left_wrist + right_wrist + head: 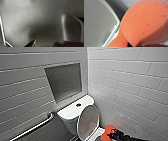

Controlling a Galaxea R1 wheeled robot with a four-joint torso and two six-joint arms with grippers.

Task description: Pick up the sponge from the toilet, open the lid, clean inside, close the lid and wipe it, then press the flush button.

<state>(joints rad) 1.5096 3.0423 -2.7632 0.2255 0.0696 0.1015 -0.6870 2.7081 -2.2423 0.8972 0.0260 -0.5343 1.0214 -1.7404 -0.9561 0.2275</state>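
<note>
room: grey tiled walls [130, 84] behind and beside the toilet [71, 115] | lid [88, 122] raised against the tank, grey inner face showing | sponge [107, 130] just beside the bowl's rim, right gripper [113, 135] fingers closed on it | judged: bowl lies left of sponge, long axis unclear | flush button [78, 105] mid tank top

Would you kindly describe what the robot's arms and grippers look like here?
The right arm is slim and black, ending in a black, angular right gripper. The left gripper appears as dark, pointed shapes, one with a pale edge.
</note>
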